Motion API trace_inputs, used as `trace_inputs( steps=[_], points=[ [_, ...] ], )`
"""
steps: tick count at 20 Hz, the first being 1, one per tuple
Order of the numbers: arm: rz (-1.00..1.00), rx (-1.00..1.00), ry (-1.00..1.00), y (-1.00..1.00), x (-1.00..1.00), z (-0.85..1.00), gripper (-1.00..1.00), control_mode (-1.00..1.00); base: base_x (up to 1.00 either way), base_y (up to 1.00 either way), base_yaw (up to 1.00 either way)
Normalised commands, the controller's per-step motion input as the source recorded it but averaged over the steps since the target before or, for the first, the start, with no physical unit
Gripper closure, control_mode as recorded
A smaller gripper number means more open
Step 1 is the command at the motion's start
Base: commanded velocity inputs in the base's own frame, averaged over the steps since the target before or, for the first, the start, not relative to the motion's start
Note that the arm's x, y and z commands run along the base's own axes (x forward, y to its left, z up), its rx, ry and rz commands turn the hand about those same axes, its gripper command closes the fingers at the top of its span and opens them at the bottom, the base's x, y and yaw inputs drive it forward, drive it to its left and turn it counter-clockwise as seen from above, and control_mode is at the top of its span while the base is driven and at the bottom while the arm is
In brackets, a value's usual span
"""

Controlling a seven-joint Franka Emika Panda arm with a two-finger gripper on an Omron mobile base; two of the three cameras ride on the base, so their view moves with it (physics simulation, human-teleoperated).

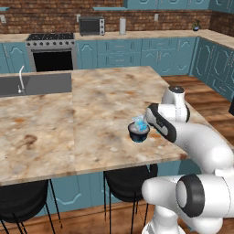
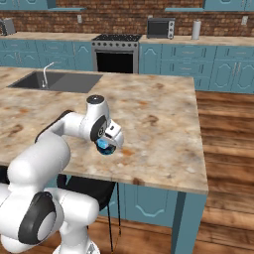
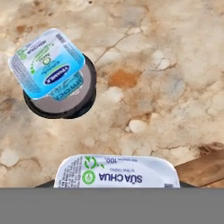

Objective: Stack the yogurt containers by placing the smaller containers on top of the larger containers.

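A squat dark tub (image 3: 61, 105) with a pale grey top stands on the marble island, and one light-blue yogurt cup (image 3: 47, 62) rests on it, shifted a little off centre. The same stack, tub (image 1: 138, 135) and cup (image 1: 139, 124), is near the island's front edge in the left base view. My gripper (image 1: 151, 124) hovers just to the right of that stack, shut on a second small yogurt cup (image 3: 117, 172) whose white printed lid hides the fingertips. In the right base view the cup (image 2: 104, 145) on the tub shows blue beneath the hand.
The island's front edge (image 3: 205, 166) lies close under the held cup, with wooden floor beyond it. A sink (image 1: 34, 84) is sunk into the far left of the island. Black stools (image 1: 128, 183) stand under the front edge.
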Motion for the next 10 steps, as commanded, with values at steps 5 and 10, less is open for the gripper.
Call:
trace_inputs(
  steps=[5, 10],
  points=[
    [0.00, 0.00, 0.00, 0.00, 0.00, 0.43, 1.00, -1.00, 0.00, 0.00, 0.00],
    [0.00, 0.00, -0.02, 0.00, 0.00, 0.34, 1.00, -1.00, 0.00, 0.00, 0.00]
  ],
)
